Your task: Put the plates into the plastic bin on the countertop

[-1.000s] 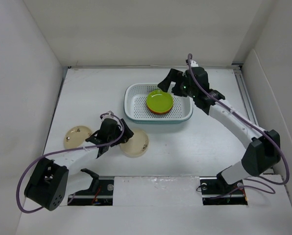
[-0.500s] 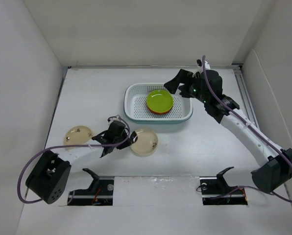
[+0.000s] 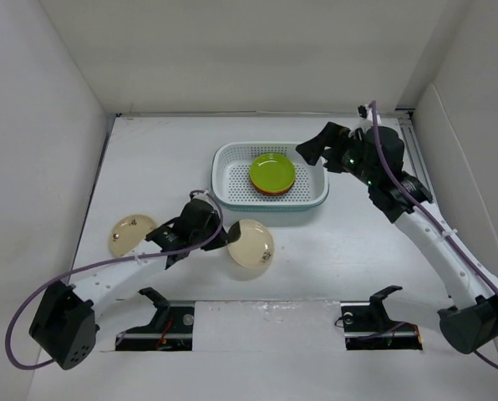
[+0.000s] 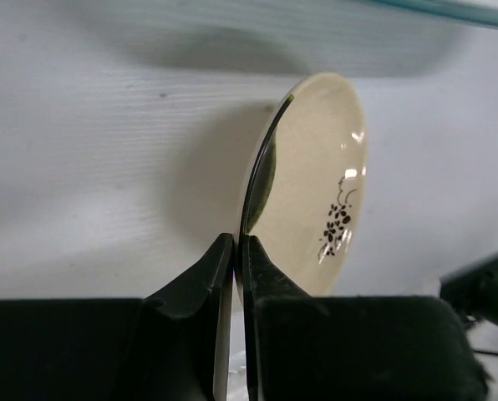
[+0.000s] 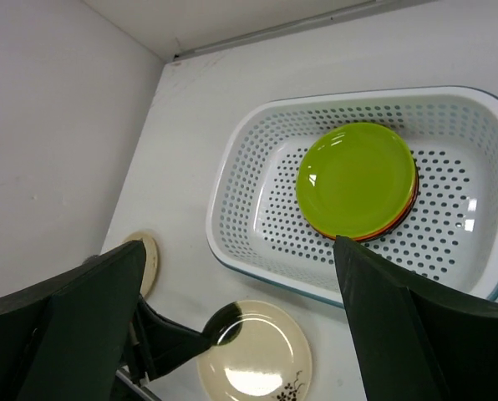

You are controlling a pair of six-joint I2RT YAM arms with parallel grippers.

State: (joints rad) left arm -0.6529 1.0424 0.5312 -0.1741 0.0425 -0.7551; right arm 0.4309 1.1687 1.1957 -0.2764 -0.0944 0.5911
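One tan plate (image 3: 251, 243), printed with a small dark flower sprig (image 4: 339, 224), is pinched at its rim by the left gripper (image 4: 236, 251). It seems tilted above the countertop (image 3: 165, 159), just before the plastic bin (image 3: 226, 190). A lime green plate (image 3: 272, 171) tops the bin's stack, and a second tan plate (image 3: 130, 235) lies well left. The right gripper (image 3: 313, 147) hangs wide-jawed over the bin's right end.

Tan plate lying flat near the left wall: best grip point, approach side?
Pinch the rim of the tan plate, one finger over, one under, coming from its right side. It lies flat and shallow, so probably only the rim offers a hold, and the left wall crowds the other side. The left gripper holds the other tan plate the same way.
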